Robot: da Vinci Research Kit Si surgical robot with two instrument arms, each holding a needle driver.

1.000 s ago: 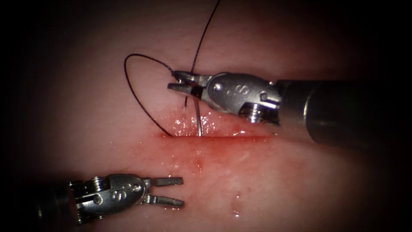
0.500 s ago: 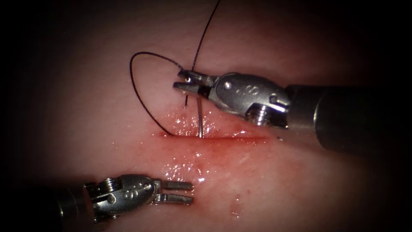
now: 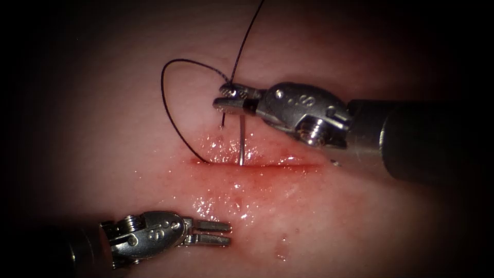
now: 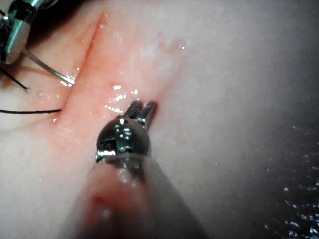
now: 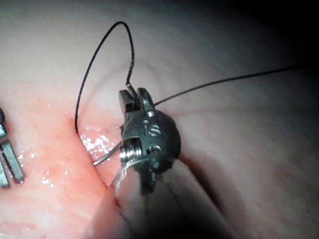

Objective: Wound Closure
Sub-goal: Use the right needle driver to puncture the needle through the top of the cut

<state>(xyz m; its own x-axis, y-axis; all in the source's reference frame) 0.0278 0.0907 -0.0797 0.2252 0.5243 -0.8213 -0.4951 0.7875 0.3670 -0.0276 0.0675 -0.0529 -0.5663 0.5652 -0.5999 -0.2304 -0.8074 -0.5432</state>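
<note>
- Right tool (image 3: 222, 99): jaws clamped on the needle (image 3: 241, 141) near its thread end. Over the last second it has crept slightly up and to the right, wrist rolling, with the needle staying in the cut.
- Needle: hangs down from the right tool's jaws, its tip in the cut (image 3: 267, 163), so it sits in the tissue (image 3: 360, 216) at the wound line. The right wrist view shows its curve (image 5: 107, 155) sweeping under the tool into the wet edge.
- Thread (image 3: 170, 108): one loop swings out beyond the right tool's tips and drops back to the cut's left end; a second strand runs up and away from the jaws.
- Left tool (image 3: 224, 232): jaws slightly parted, holding nothing, hovering below the cut, well apart from the needle; it has edged toward the cut.
- Fluid (image 3: 226, 149): red, glistening on both lips of the cut.
- Step, as I judge it: needle being driven through the cut's edge.
- Next move calls for: a steady roll along the needle's curve, and a free tool near where the tip may emerge.
</note>
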